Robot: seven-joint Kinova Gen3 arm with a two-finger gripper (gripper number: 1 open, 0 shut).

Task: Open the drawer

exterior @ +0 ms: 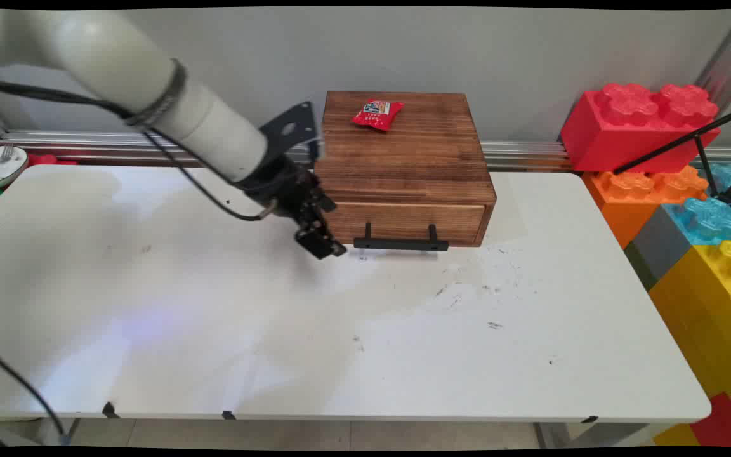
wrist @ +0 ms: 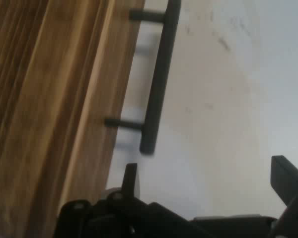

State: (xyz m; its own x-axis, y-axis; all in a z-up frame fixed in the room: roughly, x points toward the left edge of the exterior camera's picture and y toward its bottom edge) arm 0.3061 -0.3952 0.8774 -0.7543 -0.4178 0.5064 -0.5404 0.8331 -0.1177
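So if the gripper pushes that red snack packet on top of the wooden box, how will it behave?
The red snack packet looks small and puffy, so it is probably light and would slide across the wooden box rather than tip. Its crinkled wrapper suggests it would deform under pressure, and the glossy film may be slippery.

No text, brand, number or sign can be read in either view. The only printed surface is the red snack packet lying on top of the wooden drawer box: it carries a white and blue panel with small pale marks beneath it, but the characters are too small to make out. The drawer box, its black handle and the worktop carry no lettering. The coloured building blocks at the right show moulded studs only, without any readable marking.
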